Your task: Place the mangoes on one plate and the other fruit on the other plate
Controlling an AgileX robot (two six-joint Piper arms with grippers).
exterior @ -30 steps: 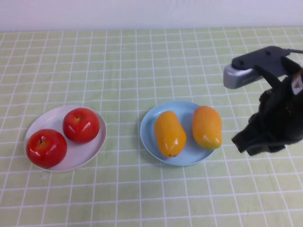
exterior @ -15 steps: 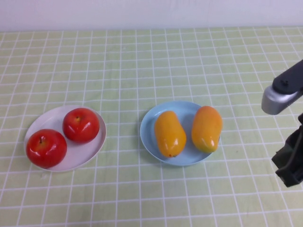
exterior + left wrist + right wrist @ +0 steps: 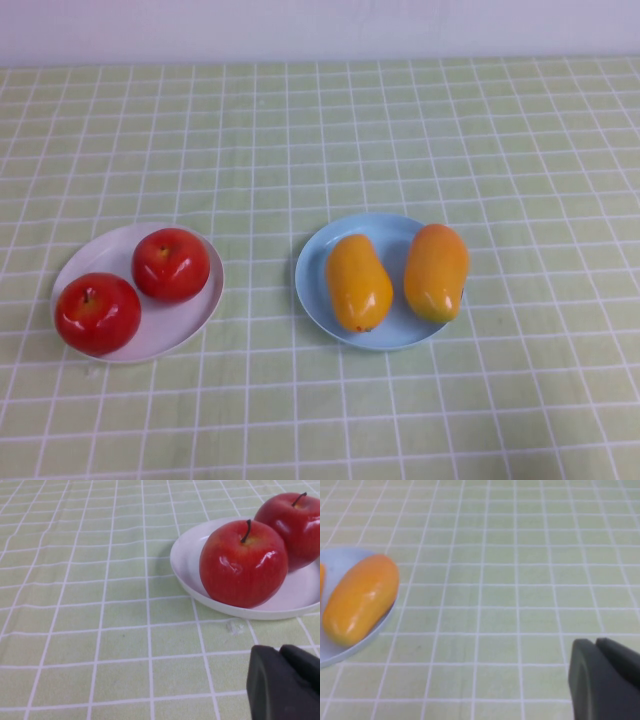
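Note:
Two orange-yellow mangoes (image 3: pixel 358 282) (image 3: pixel 436 271) lie side by side on the light blue plate (image 3: pixel 318 252), right of the table's middle. Two red apples (image 3: pixel 171 264) (image 3: pixel 97 312) sit on the white plate (image 3: pixel 196 316) at the left. Neither arm shows in the high view. In the left wrist view, my left gripper (image 3: pixel 280 650) is shut and empty, low over the cloth just short of the white plate (image 3: pixel 185 565) and its apples (image 3: pixel 243 565). My right gripper (image 3: pixel 596 642) is also shut and empty, well to the side of the blue plate (image 3: pixel 335 652) and one mango (image 3: pixel 360 599).
A pale green cloth with a white grid (image 3: pixel 330 130) covers the whole table. A white wall runs along the far edge. A small clear speck (image 3: pixel 234 626) lies on the cloth beside the white plate.
The right arm has drawn back from beside the blue plate towards the right edge and out of the high view. The fruit and plates have not moved.

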